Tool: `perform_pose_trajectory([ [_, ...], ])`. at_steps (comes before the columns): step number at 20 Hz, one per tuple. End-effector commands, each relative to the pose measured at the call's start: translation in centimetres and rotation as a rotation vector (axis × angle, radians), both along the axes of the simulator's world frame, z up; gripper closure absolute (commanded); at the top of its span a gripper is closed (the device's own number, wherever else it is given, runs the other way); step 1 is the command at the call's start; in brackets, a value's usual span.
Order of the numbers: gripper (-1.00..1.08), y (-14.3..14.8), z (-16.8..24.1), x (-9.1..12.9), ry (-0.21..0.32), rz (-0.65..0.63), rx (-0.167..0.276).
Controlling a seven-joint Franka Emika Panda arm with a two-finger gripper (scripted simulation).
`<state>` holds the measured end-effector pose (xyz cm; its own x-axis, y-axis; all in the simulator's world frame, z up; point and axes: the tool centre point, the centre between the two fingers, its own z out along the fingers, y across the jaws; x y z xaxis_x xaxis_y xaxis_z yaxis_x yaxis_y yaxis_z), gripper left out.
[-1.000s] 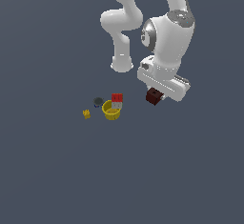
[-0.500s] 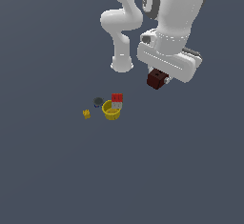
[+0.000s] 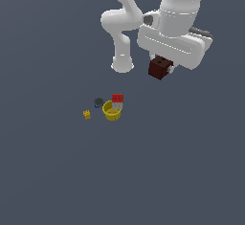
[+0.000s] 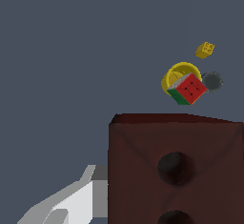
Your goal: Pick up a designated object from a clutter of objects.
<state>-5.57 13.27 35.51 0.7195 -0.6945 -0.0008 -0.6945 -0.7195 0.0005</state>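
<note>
The dark red-brown block (image 3: pixel 160 67) hangs under my white hand, held well above the floor, toward the exterior view's right of the clutter. My gripper (image 3: pixel 161 69) is shut on it. In the wrist view the block (image 4: pixel 176 170) fills the near part of the picture, with two round holes on its face, and one grey finger (image 4: pixel 76 201) shows beside it. The other finger is hidden. The clutter lies on the floor far below.
On the floor lie a yellow bowl (image 3: pixel 112 111), a red-and-white cube (image 3: pixel 117 100) leaning on its rim, a small dark grey round thing (image 3: pixel 98 102) and a tiny yellow piece (image 3: pixel 87 115). The same items show in the wrist view, around the bowl (image 4: pixel 177 73). The arm's white base (image 3: pixel 122 63) stands behind.
The arm has risen with the dark red-brown block in the gripper. The block is higher above the floor than before. The clutter has not moved.
</note>
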Motion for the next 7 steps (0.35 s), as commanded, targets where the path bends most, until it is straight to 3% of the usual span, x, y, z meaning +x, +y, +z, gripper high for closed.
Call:
perform_pose_trajectory([
  [1, 1.08, -0.05, 0.67, 0.06, -0.001, 0.0, 0.0],
  [7, 1.08, -0.03, 0.71, 0.18, -0.001, 0.0, 0.0],
])
